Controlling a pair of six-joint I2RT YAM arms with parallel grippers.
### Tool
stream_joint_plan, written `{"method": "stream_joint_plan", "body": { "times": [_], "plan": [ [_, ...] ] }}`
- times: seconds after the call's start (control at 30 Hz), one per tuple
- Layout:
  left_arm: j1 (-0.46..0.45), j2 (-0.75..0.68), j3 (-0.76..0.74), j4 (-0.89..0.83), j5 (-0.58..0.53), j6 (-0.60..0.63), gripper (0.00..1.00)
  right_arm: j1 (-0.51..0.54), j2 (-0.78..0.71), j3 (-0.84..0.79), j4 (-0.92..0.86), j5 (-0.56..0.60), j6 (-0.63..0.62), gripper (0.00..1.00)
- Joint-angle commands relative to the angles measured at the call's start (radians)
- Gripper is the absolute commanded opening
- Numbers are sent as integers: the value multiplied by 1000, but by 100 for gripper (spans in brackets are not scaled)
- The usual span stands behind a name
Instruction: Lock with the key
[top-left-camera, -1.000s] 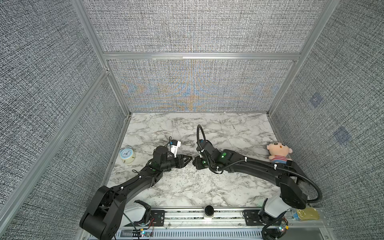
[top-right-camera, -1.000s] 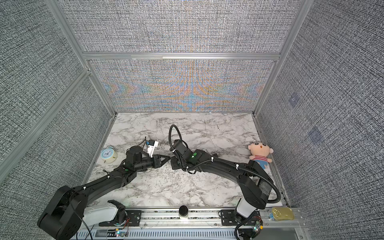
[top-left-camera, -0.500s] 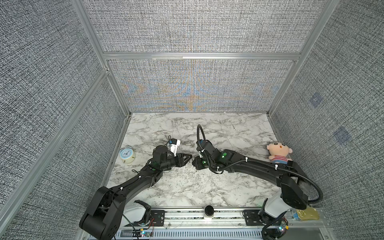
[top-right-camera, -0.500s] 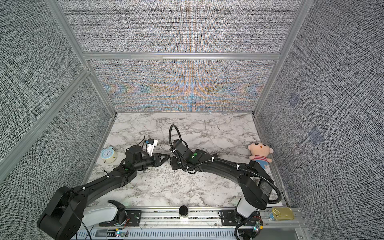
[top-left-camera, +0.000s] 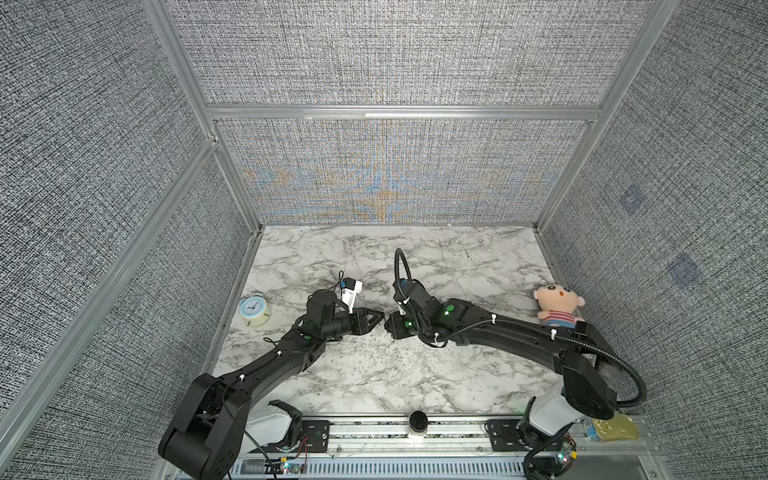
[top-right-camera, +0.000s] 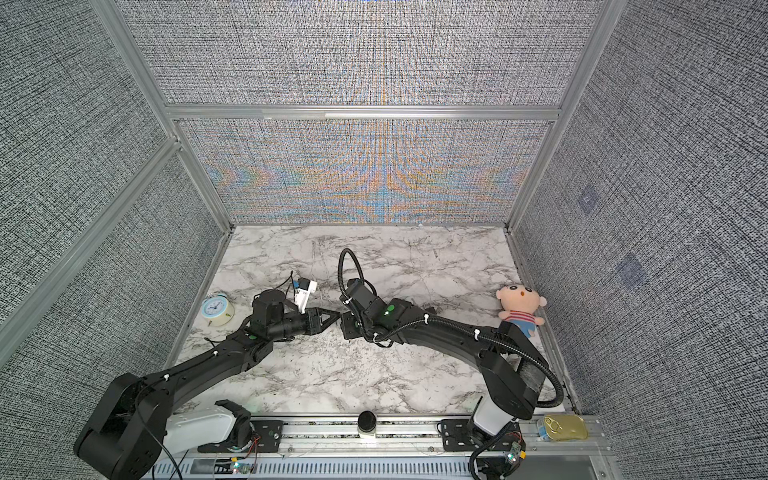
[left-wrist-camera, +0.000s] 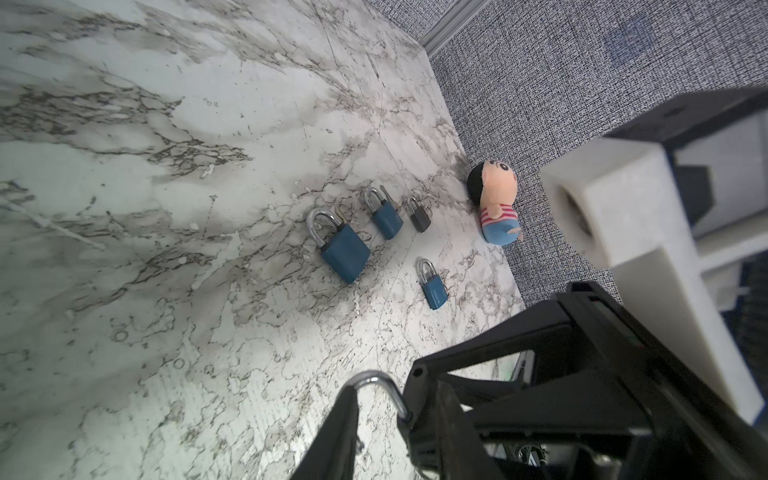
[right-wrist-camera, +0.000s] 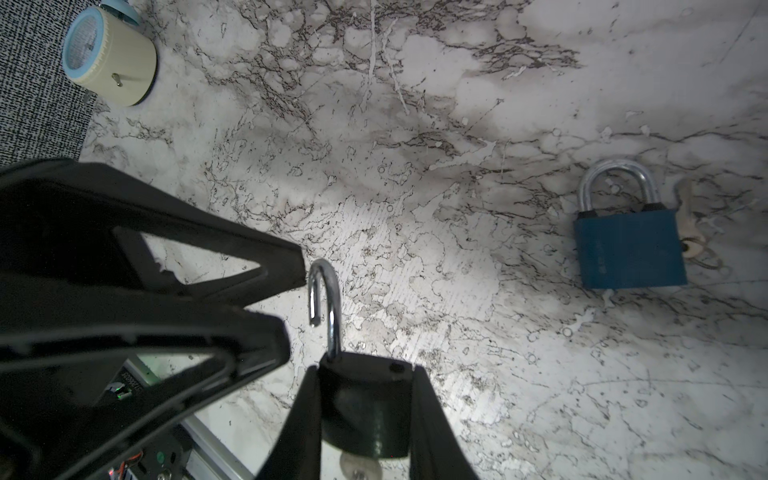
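My right gripper (right-wrist-camera: 365, 374) is shut on the body of a dark padlock (right-wrist-camera: 365, 407), well above the marble near the table's middle. Its steel shackle (right-wrist-camera: 328, 299) stands open, with the free end out of the body. A pale round key head (right-wrist-camera: 359, 467) shows under the lock body. My left gripper (right-wrist-camera: 297, 301) faces it tip to tip, as both top views show (top-left-camera: 380, 318) (top-right-camera: 334, 316). Its jaws stand narrowly open with nothing between them. One of its fingertips (right-wrist-camera: 301, 272) touches the bend of the shackle (left-wrist-camera: 376, 384). The right gripper (top-left-camera: 392, 326) hides the lock from above.
Several other padlocks lie on the marble beyond the grippers; the largest is blue (left-wrist-camera: 345, 253) (right-wrist-camera: 629, 253) with a key (right-wrist-camera: 690, 232) beside it. A small alarm clock (top-left-camera: 254, 309) stands by the left wall. A plush doll (top-left-camera: 557, 305) leans at the right wall. A tin (top-left-camera: 613, 428) rests on the front rail.
No clear movement: both grippers stay tip to tip at the padlock.
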Motion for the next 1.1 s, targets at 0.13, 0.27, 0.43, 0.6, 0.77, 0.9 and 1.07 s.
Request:
{"method": "stream_joint_plan", "body": {
  "times": [0.13, 0.27, 0.43, 0.6, 0.77, 0.9, 1.07],
  "plan": [
    [0, 29, 18, -11, 46, 3, 37, 0, -6, 8, 4, 12, -2, 16],
    [-1, 47, 26, 7, 57, -1, 38, 1, -7, 6, 12, 8, 3, 16],
    [-4, 81, 40, 27, 68, -7, 38, 1, -7, 6, 17, 3, 4, 16],
    [-5, 111, 49, 58, 68, -20, 37, 3, -9, 3, 22, 3, 5, 16],
    [-5, 143, 52, 99, 80, -33, 33, 6, -7, 2, 27, -5, 2, 16],
    [-5, 156, 53, 126, 90, -45, 31, 9, -3, 2, 32, -6, -3, 16],
    [-5, 165, 60, 128, 94, -44, 27, 13, -1, 5, 34, -9, -4, 16]
  ]
}}
